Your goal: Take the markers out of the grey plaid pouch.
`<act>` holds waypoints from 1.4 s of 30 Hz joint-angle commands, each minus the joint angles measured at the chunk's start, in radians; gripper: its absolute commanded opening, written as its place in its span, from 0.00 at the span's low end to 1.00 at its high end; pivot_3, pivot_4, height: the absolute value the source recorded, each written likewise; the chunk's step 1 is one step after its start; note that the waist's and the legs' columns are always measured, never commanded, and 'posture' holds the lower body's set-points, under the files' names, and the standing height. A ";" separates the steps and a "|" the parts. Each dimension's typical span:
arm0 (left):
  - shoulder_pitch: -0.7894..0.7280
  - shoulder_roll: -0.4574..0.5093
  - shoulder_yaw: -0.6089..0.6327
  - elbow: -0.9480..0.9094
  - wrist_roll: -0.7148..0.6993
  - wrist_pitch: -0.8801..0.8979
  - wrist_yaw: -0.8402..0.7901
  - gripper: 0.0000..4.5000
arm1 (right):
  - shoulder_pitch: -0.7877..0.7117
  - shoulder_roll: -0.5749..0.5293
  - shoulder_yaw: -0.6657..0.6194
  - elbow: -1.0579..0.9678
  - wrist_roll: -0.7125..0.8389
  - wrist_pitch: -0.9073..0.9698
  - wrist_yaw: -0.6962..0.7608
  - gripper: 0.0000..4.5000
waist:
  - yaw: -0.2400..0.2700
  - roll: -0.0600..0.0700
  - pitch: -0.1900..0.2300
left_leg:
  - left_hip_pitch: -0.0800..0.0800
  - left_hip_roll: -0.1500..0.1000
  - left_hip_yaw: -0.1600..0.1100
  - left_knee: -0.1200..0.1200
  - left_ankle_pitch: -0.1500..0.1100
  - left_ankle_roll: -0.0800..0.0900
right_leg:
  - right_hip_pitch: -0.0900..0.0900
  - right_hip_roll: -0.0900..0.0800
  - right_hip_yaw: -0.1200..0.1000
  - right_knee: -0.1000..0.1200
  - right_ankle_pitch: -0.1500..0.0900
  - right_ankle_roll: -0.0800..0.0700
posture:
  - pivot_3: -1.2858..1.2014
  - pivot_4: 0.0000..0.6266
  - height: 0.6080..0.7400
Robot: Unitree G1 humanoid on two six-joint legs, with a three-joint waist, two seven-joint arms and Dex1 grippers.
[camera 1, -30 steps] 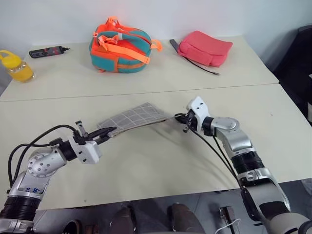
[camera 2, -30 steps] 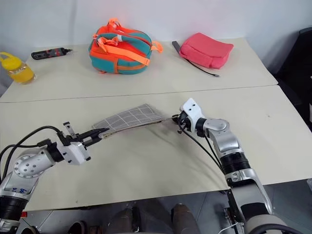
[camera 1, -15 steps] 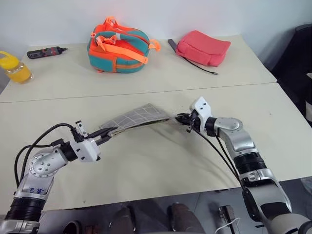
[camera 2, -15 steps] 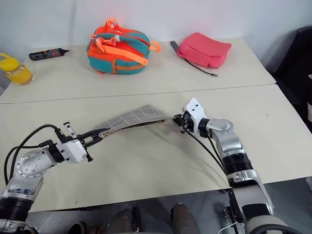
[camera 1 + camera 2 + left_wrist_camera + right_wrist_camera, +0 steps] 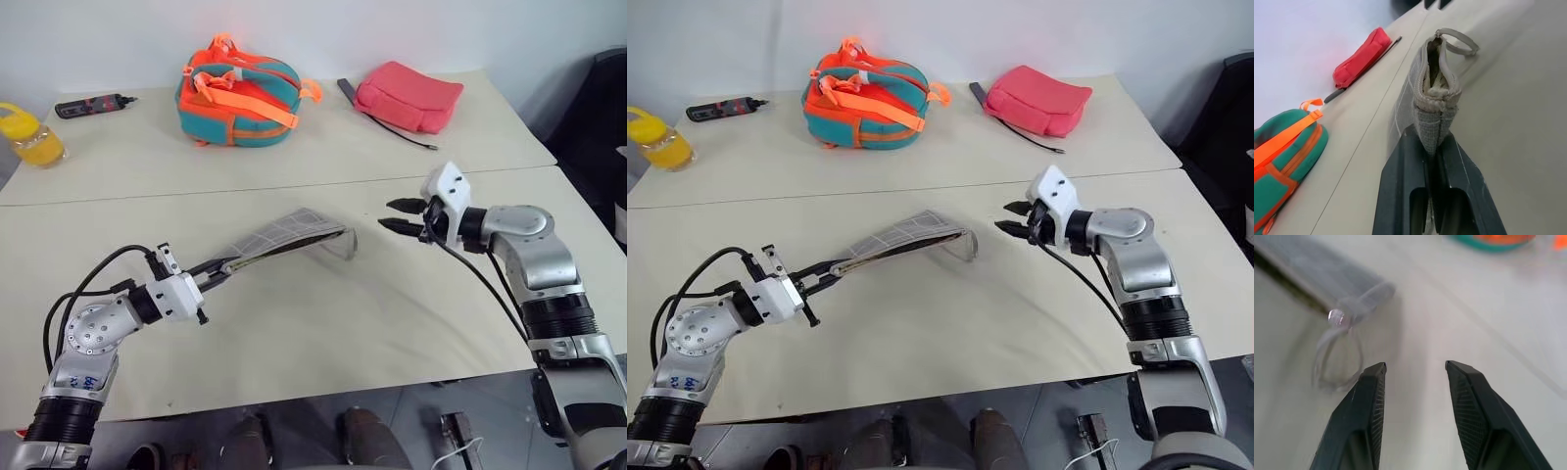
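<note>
moved: right gripper (image 5: pixel 402 214) let go of the pouch's right end and pulled away to the right and up; it was at that end a second ago, fingers now parted
left gripper (image 5: pixel 1431 161): fingers clamped tight on the left end of the grey plaid pouch (image 5: pixel 284 235), holding that end up off the table, same grip as before
right gripper state: partly open, nothing between the fingers, hovering above the table just right of the pouch, pointing left at it
pouch position: near table (image 5: pixel 323 323), centre-left; left end lifted in the left gripper, right end sagging to the tabletop, so it hangs tilted
pouch opening: left wrist view looks along the top edge, the seam gapes a little; can't tell what's inside
strap loop (image 5: pixel 1337 357): pale loop with a small metal stud at the pouch's right end, lying on the table, free of the right gripper
markers: can't tell where they are
backpack (image 5: pixel 240 90): teal and orange, far table, centre
pink-red pouch (image 5: pixel 409 96): far table, right of the backpack, dark cord trailing toward the near side
yellow bottle (image 5: pixel 29 133): far table, left edge
black-and-red tool (image 5: pixel 91 104): far table, far left, beyond the bottle
</note>
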 commanded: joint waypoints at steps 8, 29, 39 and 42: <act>-0.053 -0.029 0.007 -0.017 0.004 0.006 -0.010 0.00 | 0.053 0.251 0.157 -0.233 -0.014 -0.049 -0.090 0.00 | 0.004 0.000 0.000 | -0.001 0.002 -0.002 0.002 -0.002 -0.002 | -0.001 0.003 0.003 0.001 0.001 0.001 | 0.52 0.24 1.00; -0.046 -0.037 0.000 -0.024 0.021 -0.003 -0.027 0.00 | 0.090 0.212 0.189 -0.180 -0.096 -0.142 -0.083 0.00 | 0.004 0.000 0.000 | -0.001 0.006 0.004 0.008 -0.004 -0.002 | 0.000 0.007 0.006 0.001 0.001 0.001 | 0.52 0.24 1.00; -0.073 -0.055 -0.075 -0.093 0.028 0.041 -0.082 0.00 | 0.005 0.211 0.327 -0.101 -0.391 -0.343 -0.194 0.08 | 0.003 0.000 0.000 | -0.001 0.008 0.010 0.010 -0.004 -0.002 | -0.001 0.009 0.007 0.002 0.001 0.001 | 0.52 0.24 1.00; -0.077 -0.065 -0.088 -0.116 0.023 0.065 -0.080 0.00 | -0.009 0.196 0.368 -0.060 -0.473 -0.424 -0.221 0.26 | 0.003 0.000 0.000 | -0.001 0.008 0.011 0.011 -0.005 -0.003 | -0.001 0.009 0.007 0.002 0.001 0.001 | 0.52 0.24 1.00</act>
